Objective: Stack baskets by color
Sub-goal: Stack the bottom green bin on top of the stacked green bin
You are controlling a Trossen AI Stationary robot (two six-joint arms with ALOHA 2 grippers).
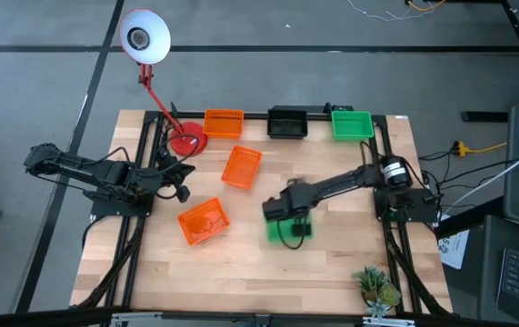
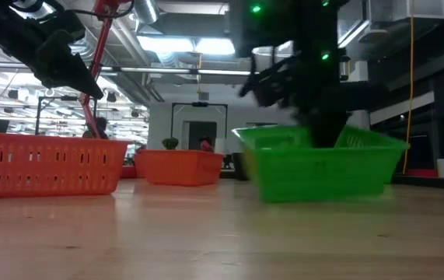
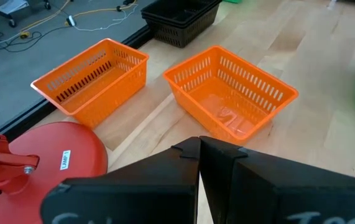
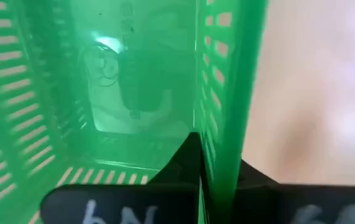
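Right end effector (image 1: 288, 222) is clamped on one perforated side wall of a green basket (image 1: 288, 229), one finger inside and one outside, near the middle of the bench (image 1: 268, 272); in the low view this basket looks slightly tilted, and whether it touches the wood I cannot tell. Left end effector (image 1: 183, 184) is closed on nothing, its fingers (image 3: 189, 163) pressed together, hovering by the bench's left edge just beside the red lamp base (image 3: 46, 155). The bench is a pale butcher-block top framed by black rails, standing on a grey floor with cables trailing at the right. Along the far edge sit an orange basket (image 1: 224, 123), a black basket stack (image 1: 287, 122) and a second green basket (image 1: 352, 124), each apart from the next. Two more orange baskets lie loose: one tilted one (image 1: 241, 167) near the centre, another (image 1: 204, 222) toward the near left. A small potted plant (image 1: 376, 284) stands at the near right corner. The lamp's white shade (image 1: 144, 36) hangs beyond the far left corner. Behind the bench the low view shows a hall with ceiling light strips and pipes. A small white label on the lamp base carries the writing "LAMP 1". The right arm reaches in from its right-side mount, elbow bent, wrist pointing down; the left arm stretches level from the left.
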